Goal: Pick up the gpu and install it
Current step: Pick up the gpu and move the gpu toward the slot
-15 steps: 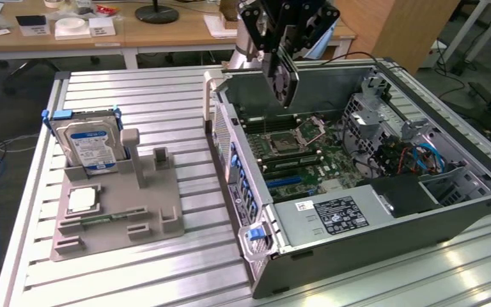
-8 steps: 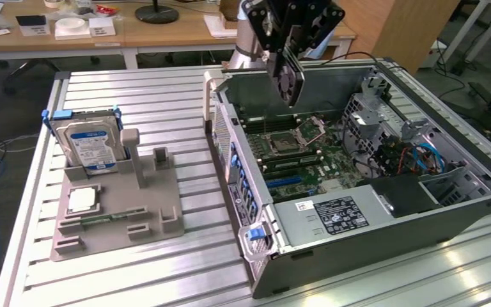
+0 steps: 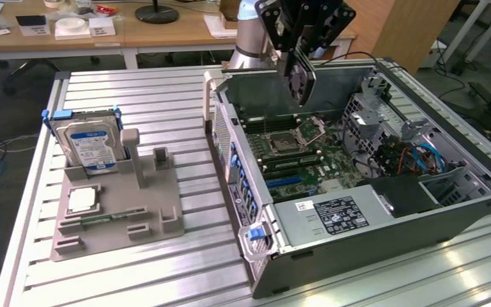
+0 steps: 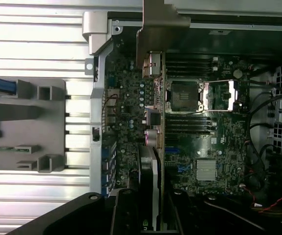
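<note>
While the open computer case lies on its side, the gpu hangs edge-down above the motherboard, clamped between the gripper's fingers. If the card comes down tilted or off its slot, I reckon its edge could strike the CPU socket.

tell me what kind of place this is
Probably a robotics lab: a robot arm holds a gpu over an open PC case on a slotted metal bench, with office desks behind.
</note>
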Robot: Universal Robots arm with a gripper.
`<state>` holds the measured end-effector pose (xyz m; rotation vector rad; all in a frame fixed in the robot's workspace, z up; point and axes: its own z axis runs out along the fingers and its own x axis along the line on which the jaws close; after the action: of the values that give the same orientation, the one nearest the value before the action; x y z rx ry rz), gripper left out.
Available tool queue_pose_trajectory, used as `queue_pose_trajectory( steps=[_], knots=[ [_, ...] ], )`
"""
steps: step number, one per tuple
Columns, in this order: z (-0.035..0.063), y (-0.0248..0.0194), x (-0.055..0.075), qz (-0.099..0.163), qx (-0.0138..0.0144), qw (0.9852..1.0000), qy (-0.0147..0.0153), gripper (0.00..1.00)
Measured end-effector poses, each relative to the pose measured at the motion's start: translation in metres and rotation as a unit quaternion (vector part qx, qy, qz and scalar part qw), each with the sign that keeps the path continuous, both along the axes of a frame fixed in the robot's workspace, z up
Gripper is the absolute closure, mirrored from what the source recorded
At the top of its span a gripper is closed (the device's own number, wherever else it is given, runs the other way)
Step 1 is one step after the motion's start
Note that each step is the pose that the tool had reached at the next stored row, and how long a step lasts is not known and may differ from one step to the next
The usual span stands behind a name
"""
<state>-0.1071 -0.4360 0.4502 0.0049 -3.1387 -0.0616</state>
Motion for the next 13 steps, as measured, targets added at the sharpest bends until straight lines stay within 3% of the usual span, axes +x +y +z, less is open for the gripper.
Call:
queue_pose_trajectory(
  steps=[13],
  knots=[
    [-0.0003,0.0000,0.025,0.000,0.0000,1.0000,0.0000,0.72]
  ],
)
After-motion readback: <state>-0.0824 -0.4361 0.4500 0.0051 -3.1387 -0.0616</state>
